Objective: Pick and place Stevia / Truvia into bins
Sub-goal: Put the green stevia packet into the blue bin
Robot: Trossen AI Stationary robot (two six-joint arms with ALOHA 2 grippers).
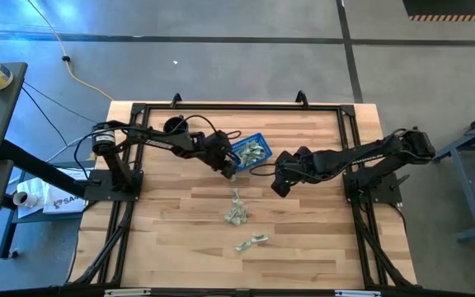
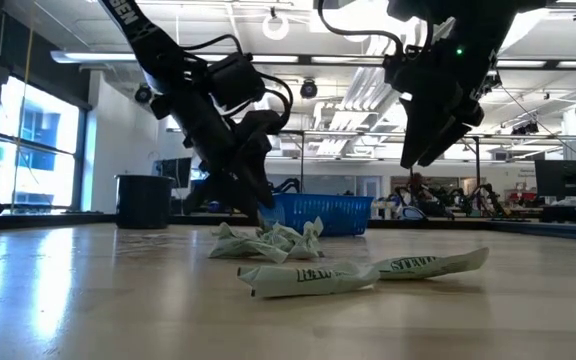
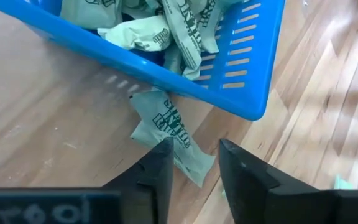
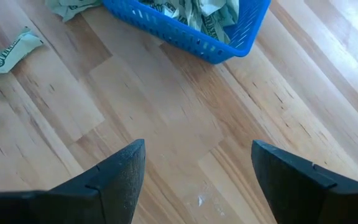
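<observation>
Left hand [image 3: 194, 165], fingers apart, straddles a Stevia packet [image 3: 169, 127] lying at the blue basket's [image 3: 247, 74] 7 o'clock corner; closing off-centre could pinch only paper edge and drop it. Right hand [image 4: 197, 168] waits open.

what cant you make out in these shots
- How many pale green paper sweetener packets lie in the bright blue perforated plastic basket: too small in the high view, cut off by the edge in both wrist views.
- Whether the left gripper is touching the packet beside the basket: its tips partly hide it.
- The loose pile of packets: too crumpled to count.
- The right gripper hangs open, empty.
</observation>
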